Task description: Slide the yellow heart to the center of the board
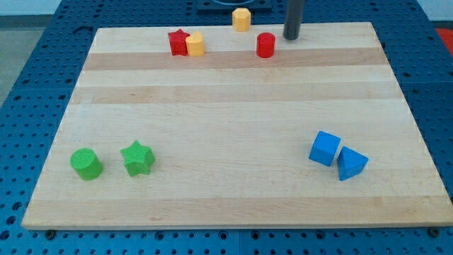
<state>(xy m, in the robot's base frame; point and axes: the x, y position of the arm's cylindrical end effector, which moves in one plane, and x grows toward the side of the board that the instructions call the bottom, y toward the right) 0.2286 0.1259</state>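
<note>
No jaws here to open or close, only a bare rod ending in my tip (292, 37), resting near the top edge of the counter (226, 106), just to the view's right of the red cylinder (265, 44).

Taking the yellow heart (195, 44) to be the rounded yellow piece at the view's upper left, touching the right side of the red star (178, 42) (lobes too small to confirm, so a judgement). Lies well to the view's left of my tip, past the red cylinder, at about the same depth. Looks squat, glossy, upright.

Calls for getting behind it on its top side, then pushing toward the view's bottom and slightly right to reach the centre. Worth avoiding: the other yellow block (241, 19) at the very top edge, faceted rather than rounded, and dragging the red star along.
</note>
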